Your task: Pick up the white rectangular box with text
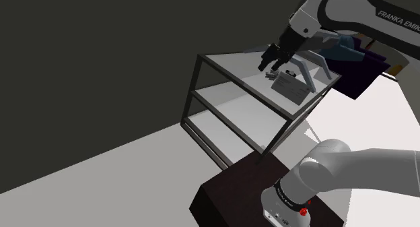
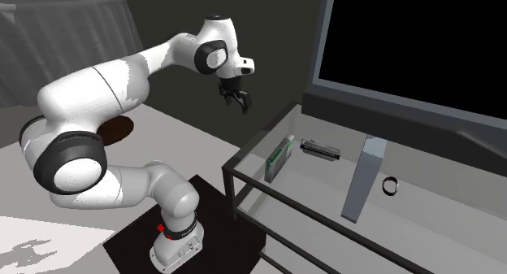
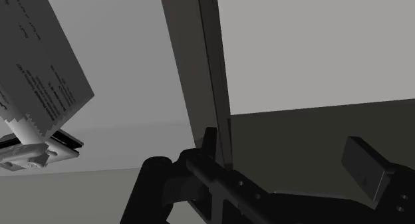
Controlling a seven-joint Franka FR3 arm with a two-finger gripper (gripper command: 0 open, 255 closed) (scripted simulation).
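Gripper (image 2: 237, 99), all-black two-finger: spread wide, empty, above the edge of the glass-topped shelf (image 2: 325, 189), at the second exterior view's left. White rectangular box with text (image 2: 279, 158): right of it, standing on edge. Advice: centre over box, span thin faces, then descend.

Wrist view: the white box (image 3: 40, 63) runs off the frame edge, its print too tiny to read, and a dark flat thing (image 3: 66, 141) is partly hidden behind it. Second exterior view: the TV (image 2: 406, 45) at upper right is cropped on 2 sides, and I can't tell what the little black ring (image 2: 391, 185) at lower right is.
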